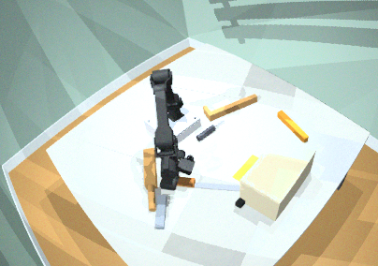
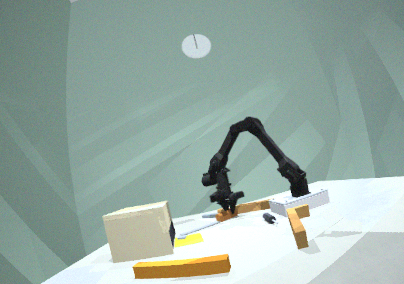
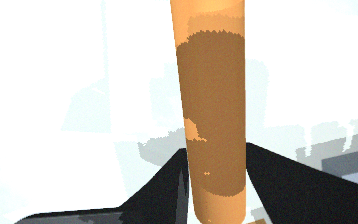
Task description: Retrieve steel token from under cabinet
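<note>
In the top view, the tool [image 1: 185,165] [image 2: 229,207] [image 3: 214,152] was low over the surface [image 1: 131,117] [image 2: 255,250] at the orange handle [image 1: 187,182] [image 2: 223,215] [image 3: 214,100] of a long implement. Its fingers were closed on the handle, one on each side, gripping it. The implement's pale blade [image 1: 217,186] [image 2: 200,230] pointed right, its end close by the cream cabinet [image 1: 281,183] [image 2: 139,231].

The steel token could not be made out in any view, so its exact place could not be told. The yellow marked area [image 1: 245,168] [image 2: 189,240] lay flat beside the cabinet, and a small black block [image 1: 239,202] was at the cabinet's near left side. A flat grey bar [image 1: 161,213] lay near the handle, on the near side. Farther off were a dark-handled screwdriver [image 1: 206,132] [image 2: 269,218] and an L-shaped orange piece [image 1: 233,108] [image 2: 298,229]; a straight orange bar [image 1: 293,125] [image 2: 182,267] lay apart at right.
</note>
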Tool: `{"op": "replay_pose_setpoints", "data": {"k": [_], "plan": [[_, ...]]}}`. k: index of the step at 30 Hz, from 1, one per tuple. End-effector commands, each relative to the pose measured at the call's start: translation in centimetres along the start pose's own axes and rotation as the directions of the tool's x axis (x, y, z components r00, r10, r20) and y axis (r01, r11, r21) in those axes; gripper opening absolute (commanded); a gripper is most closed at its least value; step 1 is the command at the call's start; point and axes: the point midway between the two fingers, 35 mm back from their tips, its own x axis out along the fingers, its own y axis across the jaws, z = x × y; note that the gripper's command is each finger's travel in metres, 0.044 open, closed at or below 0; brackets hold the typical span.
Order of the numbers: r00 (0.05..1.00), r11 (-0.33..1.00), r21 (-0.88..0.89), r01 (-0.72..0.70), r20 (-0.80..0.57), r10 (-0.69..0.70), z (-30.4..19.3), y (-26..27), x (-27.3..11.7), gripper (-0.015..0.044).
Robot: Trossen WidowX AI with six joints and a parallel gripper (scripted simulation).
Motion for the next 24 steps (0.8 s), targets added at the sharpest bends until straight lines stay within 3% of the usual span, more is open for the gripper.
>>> {"op": "replay_pose_setpoints", "data": {"k": [1, 5, 23, 24], "plan": [[1.0, 1.0, 0.0, 0.0, 0.0, 0.0, 0.0, 0.0, 0.0, 0.02], [1.0, 1.0, 0.0, 0.006, 0.014, -0.006, 0.0, 0.0, -0.1, 0.027], [1.0, 1.0, -0.002, 0.007, 0.017, -0.007, 0.0, 0.1, 1.3, 0.027], [1.0, 1.0, 0.004, 0.014, 0.014, -0.014, 0.0, -0.2, 1.1, 0.0244]]}}
